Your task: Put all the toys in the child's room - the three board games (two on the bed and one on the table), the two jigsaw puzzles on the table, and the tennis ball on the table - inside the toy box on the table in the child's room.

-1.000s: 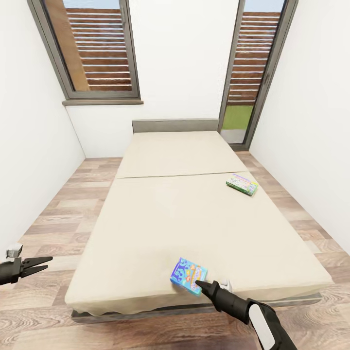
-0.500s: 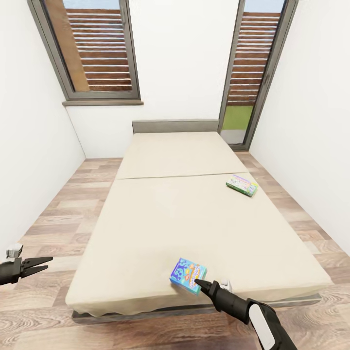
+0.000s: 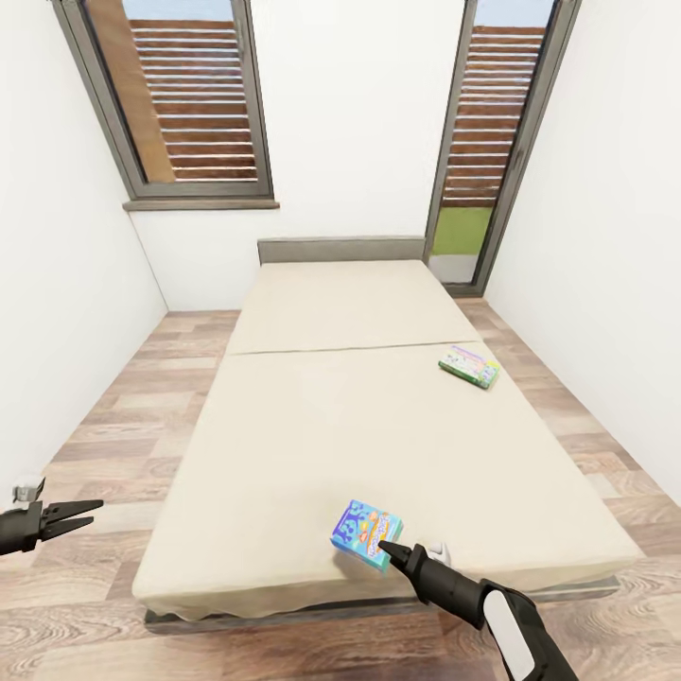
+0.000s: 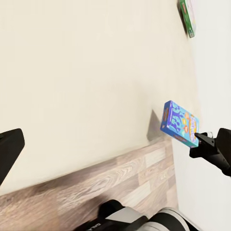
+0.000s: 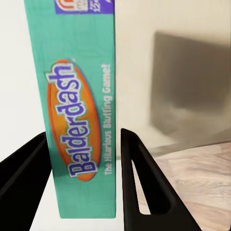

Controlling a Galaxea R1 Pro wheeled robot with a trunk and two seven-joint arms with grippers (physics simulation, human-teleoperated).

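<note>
On the cream bed (image 3: 359, 426), near its foot edge, my right gripper (image 3: 383, 547) is shut on a blue board game (image 3: 366, 534). The box is tilted up and casts a shadow on the mattress. In the right wrist view its teal "Balderdash" side (image 5: 82, 120) stands between my black fingers (image 5: 144, 183). The left wrist view shows the same game (image 4: 180, 123) in the right gripper (image 4: 199, 142). A second, green-edged board game (image 3: 469, 366) lies flat near the bed's right side. My left gripper (image 3: 80, 513) hangs open over the floor to the left of the bed, holding nothing.
White walls close in on both sides of the bed. A grey-framed window (image 3: 184, 95) and a glass door (image 3: 482, 142) are behind the headboard (image 3: 340, 249). Wood plank floor (image 3: 104, 435) runs along both sides, with more room at the left.
The whole picture has shifted down slightly, so the camera moved. The right gripper keeps its hold on the blue game, which has risen a little against the mattress. The left gripper has barely moved.
</note>
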